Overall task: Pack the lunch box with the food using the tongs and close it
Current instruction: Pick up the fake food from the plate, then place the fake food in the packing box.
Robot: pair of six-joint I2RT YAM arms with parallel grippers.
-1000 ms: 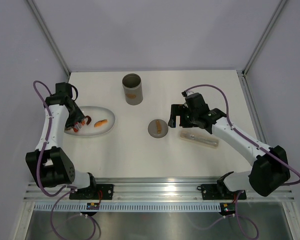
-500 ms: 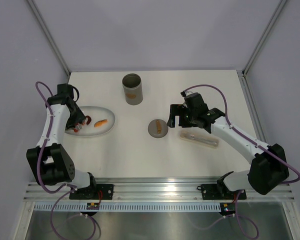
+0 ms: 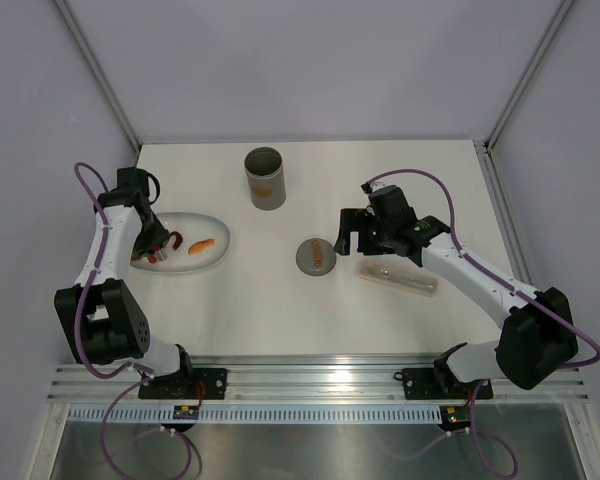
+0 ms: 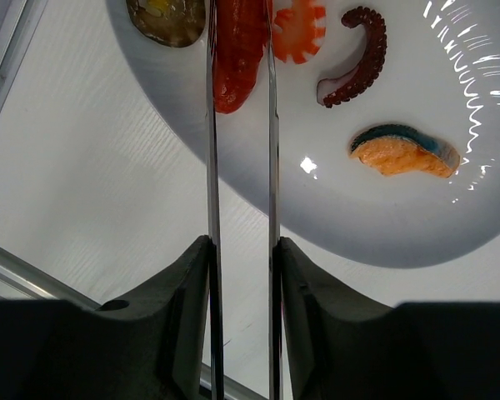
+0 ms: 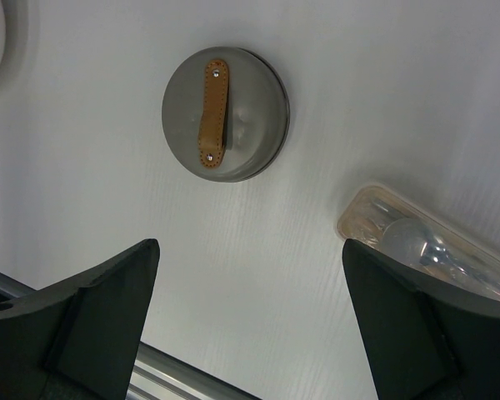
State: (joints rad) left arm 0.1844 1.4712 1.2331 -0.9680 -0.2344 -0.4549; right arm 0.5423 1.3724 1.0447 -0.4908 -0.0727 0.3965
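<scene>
Now the left hand (image 4: pixel 243 242) is pinching the tongs (image 4: pixel 211 167) around a red food piece (image 4: pixel 233 67) on the plate (image 4: pixel 333 208); the right hand (image 5: pixel 250 246) is hovering spread near the lid (image 5: pixel 250 92).

The top camera is looking down over everything; the wrist cameras are viewing close-up its white oval plate (image 4: pixel 358 217), left, and round grey lid (image 5: pixel 250 117), right.
</scene>
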